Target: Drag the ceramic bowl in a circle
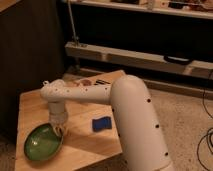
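Observation:
The green ceramic bowl sits near the front left corner of the wooden table. It is wide, shallow and glossy with a darker rim. My white arm reaches across the table from the right and bends down. My gripper points down at the bowl's right rim and touches it. The arm's wrist hides part of the rim there.
A blue rectangular block lies on the table right of the gripper. Small items sit at the table's back edge, partly behind the arm. A dark wall stands left and a metal shelf behind.

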Action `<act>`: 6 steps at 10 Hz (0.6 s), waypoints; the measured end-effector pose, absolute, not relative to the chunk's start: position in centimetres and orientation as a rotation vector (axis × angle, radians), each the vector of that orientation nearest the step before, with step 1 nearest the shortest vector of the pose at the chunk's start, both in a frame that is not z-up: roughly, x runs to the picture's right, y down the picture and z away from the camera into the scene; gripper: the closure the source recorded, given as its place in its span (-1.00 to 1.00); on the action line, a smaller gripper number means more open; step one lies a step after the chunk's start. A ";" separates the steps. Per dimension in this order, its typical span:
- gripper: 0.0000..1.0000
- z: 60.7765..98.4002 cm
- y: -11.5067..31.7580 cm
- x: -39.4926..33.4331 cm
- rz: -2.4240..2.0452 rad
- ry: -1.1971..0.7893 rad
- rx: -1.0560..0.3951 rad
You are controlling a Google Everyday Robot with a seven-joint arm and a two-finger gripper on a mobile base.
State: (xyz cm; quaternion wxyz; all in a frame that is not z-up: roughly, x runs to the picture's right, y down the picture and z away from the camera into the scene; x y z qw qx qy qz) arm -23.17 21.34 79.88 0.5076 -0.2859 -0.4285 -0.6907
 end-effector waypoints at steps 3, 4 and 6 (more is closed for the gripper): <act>1.00 82.3 16.8 -17.8 -1.586 -0.892 -0.662; 1.00 81.7 15.6 -16.1 -1.576 -0.855 -0.646; 1.00 79.1 14.3 -12.6 -1.591 -0.798 -0.638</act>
